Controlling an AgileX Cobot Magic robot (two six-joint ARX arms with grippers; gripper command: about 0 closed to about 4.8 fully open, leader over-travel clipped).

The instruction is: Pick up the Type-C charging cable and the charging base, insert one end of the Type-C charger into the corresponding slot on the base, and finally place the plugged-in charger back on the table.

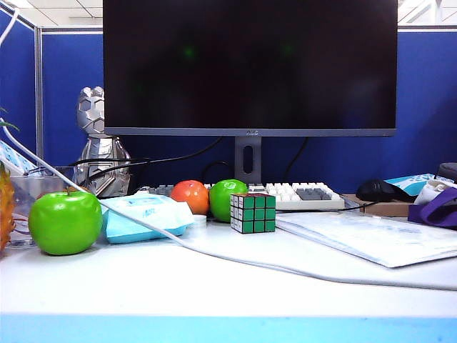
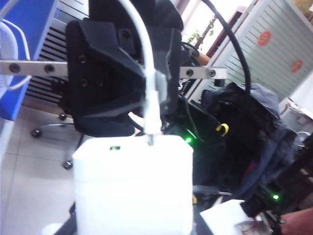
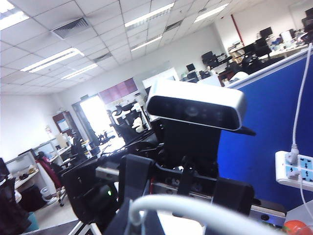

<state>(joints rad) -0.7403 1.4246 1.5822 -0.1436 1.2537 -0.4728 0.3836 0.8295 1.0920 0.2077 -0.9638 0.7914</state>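
Both midair: left hand (image 2: 131, 218) grips charging base (image 2: 132, 178), right hand (image 2: 152, 105) cable (image 2: 141, 41).

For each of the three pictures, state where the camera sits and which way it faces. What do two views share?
Exterior: low at the table edge, facing the monitor; no arm shows.
Left wrist: on the left arm, facing across the charger block in the left gripper at the right gripper pinching the cable.
Right wrist: tilted up at the ceiling and the left arm's camera.
Shared: both wrist views show the cable; they face each other.
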